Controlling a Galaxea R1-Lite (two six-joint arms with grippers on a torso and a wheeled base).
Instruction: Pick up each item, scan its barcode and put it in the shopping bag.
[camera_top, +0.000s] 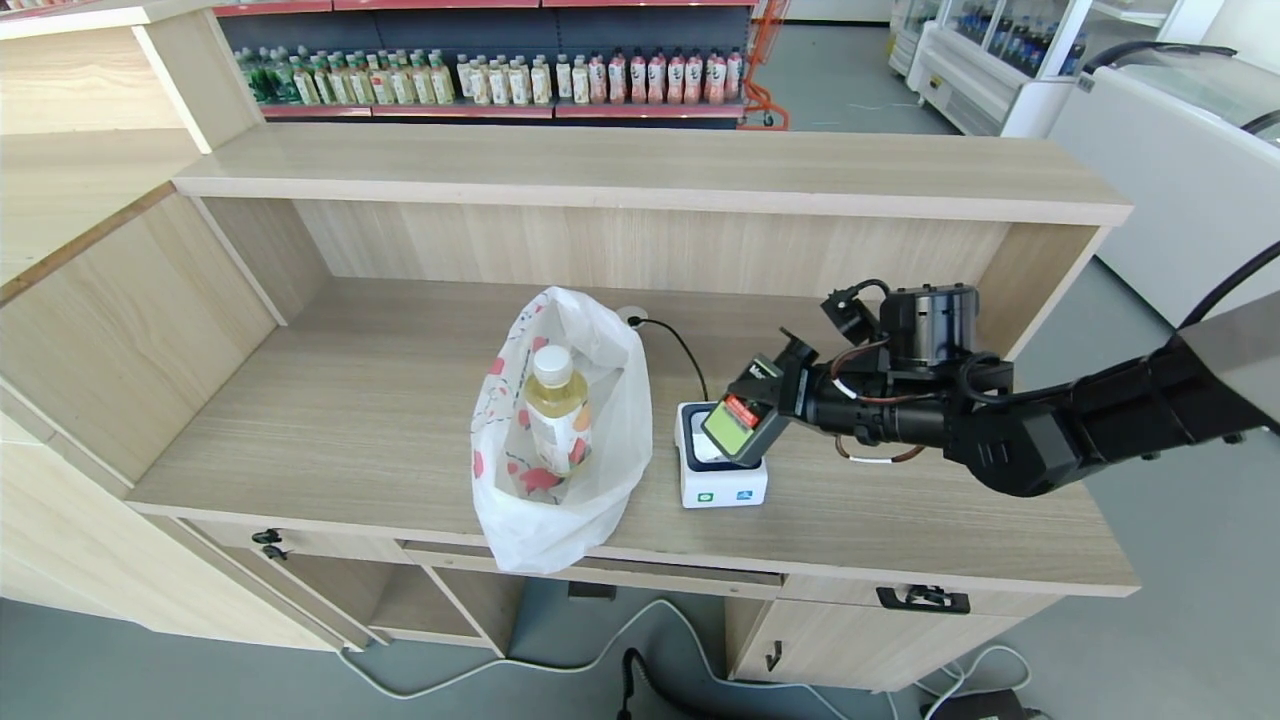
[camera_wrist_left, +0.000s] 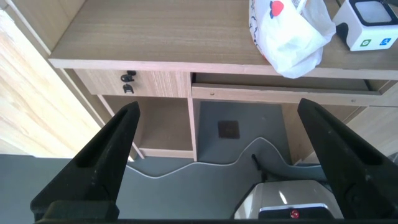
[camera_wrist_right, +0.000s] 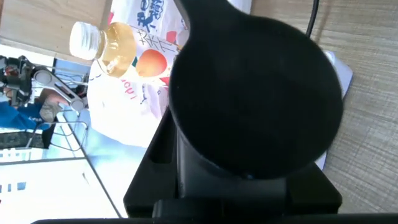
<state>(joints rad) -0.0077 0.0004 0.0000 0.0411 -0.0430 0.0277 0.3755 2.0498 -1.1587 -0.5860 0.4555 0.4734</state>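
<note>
A white shopping bag (camera_top: 560, 440) with red prints stands open on the wooden counter (camera_top: 350, 400), with a yellow-drink bottle (camera_top: 556, 405) upright inside it. Just right of the bag sits a white barcode scanner (camera_top: 722, 475). My right gripper (camera_top: 757, 405) is shut on a small container with a green and red label (camera_top: 738, 425), held tilted right over the scanner's window. The right wrist view shows the container's dark round end (camera_wrist_right: 255, 93) close up, with the bottle (camera_wrist_right: 112, 43) and bag (camera_wrist_right: 124, 106) beyond. My left gripper (camera_wrist_left: 219, 106) hangs open in front of and above the counter's front edge, holding nothing.
A black cable (camera_top: 685, 350) runs from the scanner to a hole at the counter's back. A raised back wall and side panels enclose the counter. Bare counter lies left of the bag (camera_wrist_left: 289, 37). Drawers and open cubbies sit under the front edge.
</note>
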